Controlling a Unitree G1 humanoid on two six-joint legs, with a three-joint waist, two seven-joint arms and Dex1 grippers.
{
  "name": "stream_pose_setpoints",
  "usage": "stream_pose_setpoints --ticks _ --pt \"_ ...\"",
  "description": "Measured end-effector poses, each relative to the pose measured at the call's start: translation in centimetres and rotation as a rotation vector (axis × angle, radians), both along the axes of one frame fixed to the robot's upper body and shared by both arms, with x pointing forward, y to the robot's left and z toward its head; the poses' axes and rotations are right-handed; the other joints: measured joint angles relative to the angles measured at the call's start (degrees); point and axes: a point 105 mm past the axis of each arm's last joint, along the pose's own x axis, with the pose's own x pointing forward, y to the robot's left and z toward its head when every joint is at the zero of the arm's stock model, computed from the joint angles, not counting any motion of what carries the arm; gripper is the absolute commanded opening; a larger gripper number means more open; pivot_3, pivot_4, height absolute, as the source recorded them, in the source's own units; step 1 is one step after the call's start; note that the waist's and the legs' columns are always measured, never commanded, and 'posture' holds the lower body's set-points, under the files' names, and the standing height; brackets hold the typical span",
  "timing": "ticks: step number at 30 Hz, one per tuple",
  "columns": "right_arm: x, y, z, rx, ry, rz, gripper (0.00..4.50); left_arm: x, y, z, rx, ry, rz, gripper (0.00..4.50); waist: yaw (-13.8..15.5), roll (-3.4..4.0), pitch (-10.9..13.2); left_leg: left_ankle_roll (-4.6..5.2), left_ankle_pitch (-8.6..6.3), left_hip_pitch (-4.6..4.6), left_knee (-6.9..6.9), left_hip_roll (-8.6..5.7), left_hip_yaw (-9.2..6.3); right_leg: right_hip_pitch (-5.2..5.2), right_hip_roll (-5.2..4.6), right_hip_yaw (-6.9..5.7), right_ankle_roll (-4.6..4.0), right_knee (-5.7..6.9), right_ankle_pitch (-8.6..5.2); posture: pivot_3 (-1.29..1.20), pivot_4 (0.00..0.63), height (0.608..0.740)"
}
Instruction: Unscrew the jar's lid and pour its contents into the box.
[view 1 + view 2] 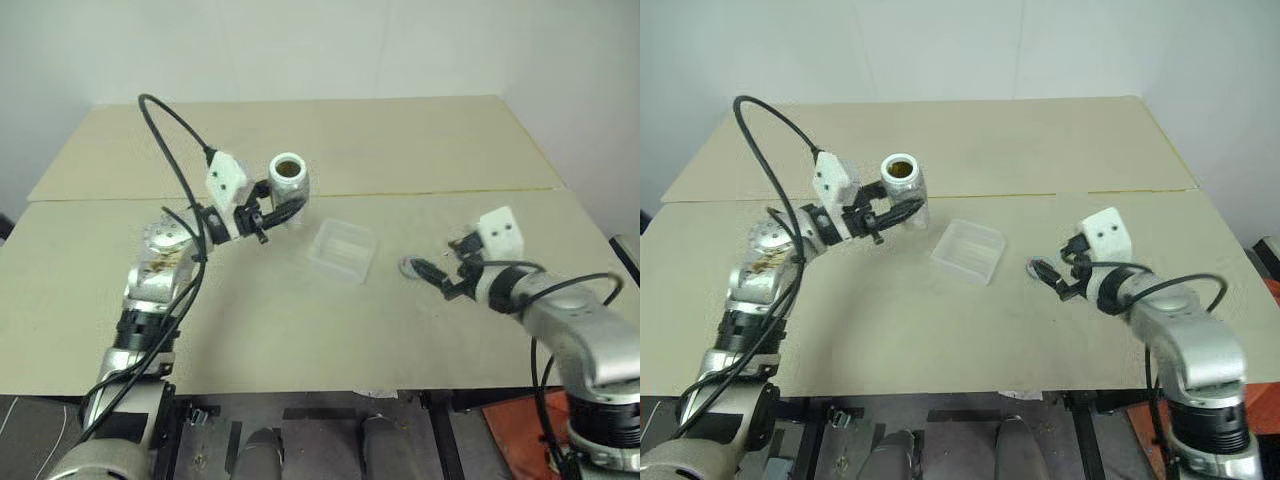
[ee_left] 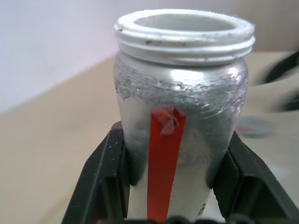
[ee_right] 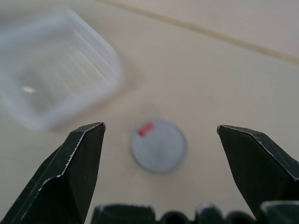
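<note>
One jar (image 1: 288, 180), uncapped, at about 11 o'clock in the left gripper; one box (image 1: 342, 250), clear plastic, near the middle; one lid (image 3: 158, 145), grey with a single red mark, at about 3 o'clock from the box. One table surface made of two boards. Two grippers: the left gripper (image 1: 272, 205) and the right gripper (image 1: 432, 270); two black fingers each

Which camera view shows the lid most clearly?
The right wrist view: the lid lies flat on the table, between the open right gripper's fingers, its red mark visible. In both eye views it is a small grey disc by that gripper, right of the box.
</note>
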Motion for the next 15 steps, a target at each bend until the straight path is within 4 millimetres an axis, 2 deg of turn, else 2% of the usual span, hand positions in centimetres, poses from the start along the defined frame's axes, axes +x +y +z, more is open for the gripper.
stream_pose_setpoints --ticks 2,4,7,10,13,15 --pt "-0.8 0.8 1.1 0.036 0.013 0.088 4.45 1.4 -0.1 -0.1 0.11 -0.13 0.11 1.93 0.2 -0.03 0.0 0.02 -0.01 0.01 -0.01 0.0 0.0 0.02 0.0 -0.01 0.0 -0.04 0.0 0.0 0.15 0.74" --pt "-1.7 1.9 1.2 0.071 0.041 0.177 4.45 2.5 -0.5 -0.5 0.243 -0.277 0.193 1.93 0.5 -0.03 0.0 0.02 -0.01 -0.02 0.0 -0.01 0.01 0.01 -0.01 0.0 0.02 -0.05 0.01 0.0 0.15 0.74" --pt "-2.1 2.7 1.1 0.059 0.055 0.224 4.45 3.2 -1.6 -1.1 0.444 -0.492 0.239 1.93 1.1 -0.04 0.0 0.02 -0.01 -0.11 0.03 -0.07 0.01 -0.03 -0.05 0.0 0.09 -0.08 0.05 0.0 0.15 0.74" --pt "-2.0 3.3 2.2 0.048 0.023 0.254 4.45 3.7 -3.5 -0.5 0.755 -0.879 0.232 1.93 1.4 -0.11 0.0 0.0 0.0 -0.26 0.08 -0.11 0.0 -0.1 -0.07 0.0 0.16 -0.12 0.1 0.0 0.15 0.74" --pt "-2.2 3.7 3.5 0.03 -0.021 0.282 4.45 3.0 -6.5 1.4 0.891 -1.289 0.153 1.93 2.2 -0.12 0.0 0.0 0.0 -0.42 0.08 -0.11 0.0 -0.15 -0.07 -0.04 0.21 -0.12 0.12 0.0 0.15 0.74" --pt "-2.3 3.8 3.5 0.03 -0.021 0.291 4.45 2.4 -7.7 1.6 0.933 -1.427 0.082 1.93 2.5 -0.11 0.0 0.0 0.0 -0.45 0.07 -0.12 0.01 -0.15 -0.09 -0.04 0.23 -0.1 0.13 0.0 0.15 0.74"
